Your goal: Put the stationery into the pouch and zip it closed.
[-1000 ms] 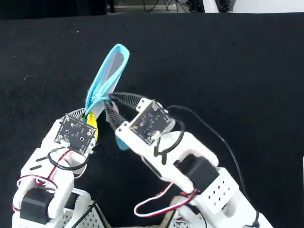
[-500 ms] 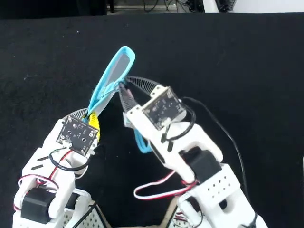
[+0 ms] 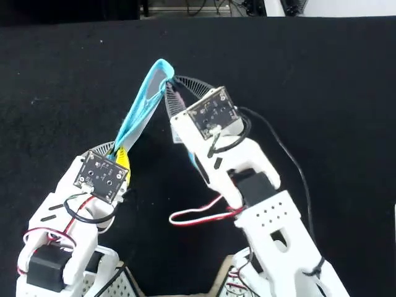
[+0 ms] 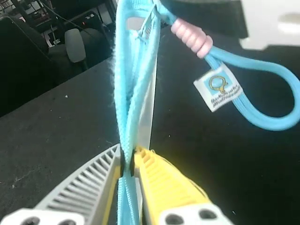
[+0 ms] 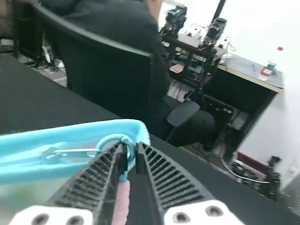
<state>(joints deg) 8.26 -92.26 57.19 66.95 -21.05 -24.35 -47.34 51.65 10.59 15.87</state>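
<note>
The left jaws were clenched on the near end of the light blue pouch (image 4: 133, 93), its edge pinched between the grey finger and the yellow one. The right jaws were clenched too, grasping the zip pull (image 5: 115, 140) at the pouch's far end. In the high view the pouch (image 3: 139, 114) was stretched in a thin, edge-on line between the two arms, held up off the black bench (image 3: 309, 93), running from the left arm at the lower left to the right arm nearer the middle. A pink bead (image 4: 190, 37) sat by the pull, and a blue loop strap (image 4: 262, 93) with a small white label (image 4: 218, 87) hung from it. Whether the zip was fully shut could not be told.
</note>
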